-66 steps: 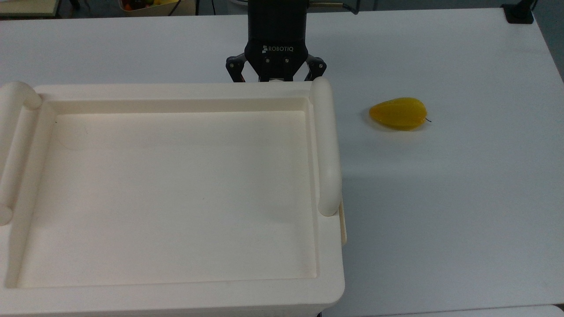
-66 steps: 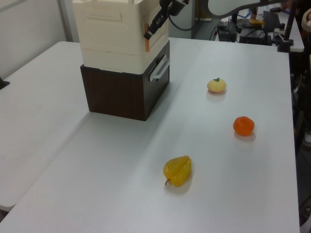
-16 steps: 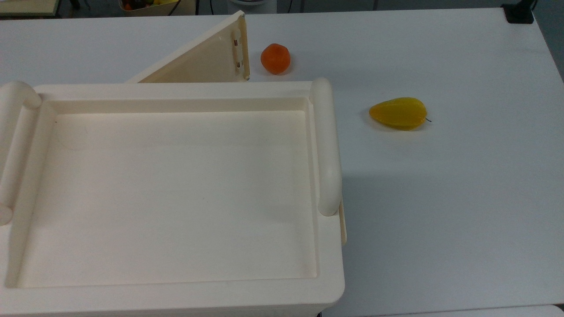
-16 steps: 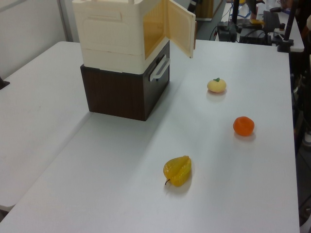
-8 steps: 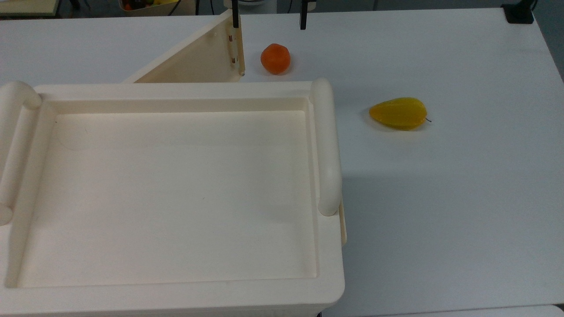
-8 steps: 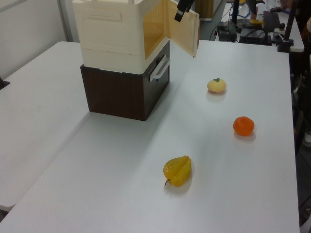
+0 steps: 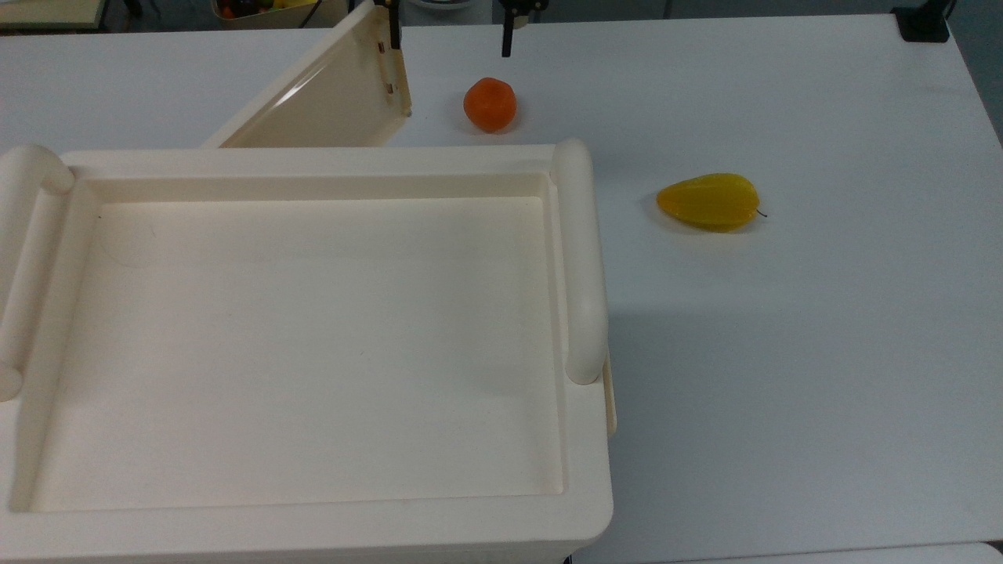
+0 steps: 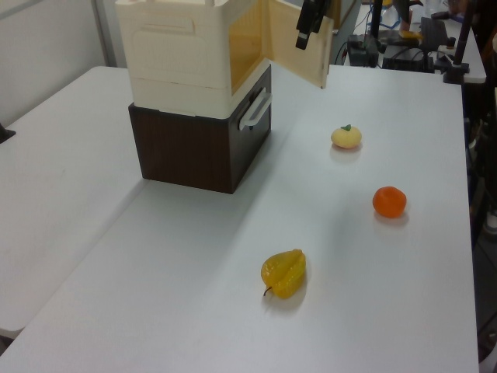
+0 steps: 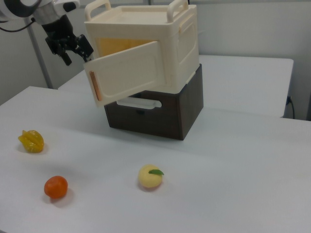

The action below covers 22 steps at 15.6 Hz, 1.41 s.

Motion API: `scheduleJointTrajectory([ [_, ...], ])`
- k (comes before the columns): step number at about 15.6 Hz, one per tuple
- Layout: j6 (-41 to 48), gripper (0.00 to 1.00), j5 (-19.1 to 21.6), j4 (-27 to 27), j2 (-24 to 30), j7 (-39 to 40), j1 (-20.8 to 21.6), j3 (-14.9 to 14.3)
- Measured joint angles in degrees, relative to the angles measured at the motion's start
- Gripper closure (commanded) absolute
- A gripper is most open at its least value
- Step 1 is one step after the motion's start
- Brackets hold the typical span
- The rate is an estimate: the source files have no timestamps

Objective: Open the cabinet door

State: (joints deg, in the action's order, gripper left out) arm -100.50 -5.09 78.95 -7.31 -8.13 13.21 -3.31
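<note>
Looking at your top view, the door (image 7: 329, 98) is swung out from the cabinet (image 7: 313, 345), and your gripper (image 7: 448, 27) is spread wide, one finger by the door's free edge, holding nothing. Left view: the gripper (image 8: 311, 23) sits at the door (image 8: 299, 58) edge. Right view: the door (image 9: 129, 73) hangs ajar, gripper (image 9: 75, 51) beside it.

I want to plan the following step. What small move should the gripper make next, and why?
Probably keep swinging the cabinet door a little wider. It stands ajar, not yet fully open, and the open gripper has one finger at the door's free edge.
</note>
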Motion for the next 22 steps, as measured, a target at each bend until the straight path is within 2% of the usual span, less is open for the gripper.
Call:
scheduleJointTrajectory([
  [5, 7.5, 0.0, 0.0, 0.0, 0.1, 5.7, -3.5, -0.2],
  [8, 10.3, 0.0, 0.0, 0.1, 0.1, 7.8, -4.0, -0.2],
  [14, 10.7, 0.0, 0.1, 3.1, 0.1, 7.9, -3.7, 0.3],
  [17, 10.7, 0.0, 2.1, 4.7, 0.4, 7.9, -3.8, 0.3],
  [22, 7.7, 0.0, 2.7, 10.6, 2.5, 7.9, -4.1, -0.3],
])
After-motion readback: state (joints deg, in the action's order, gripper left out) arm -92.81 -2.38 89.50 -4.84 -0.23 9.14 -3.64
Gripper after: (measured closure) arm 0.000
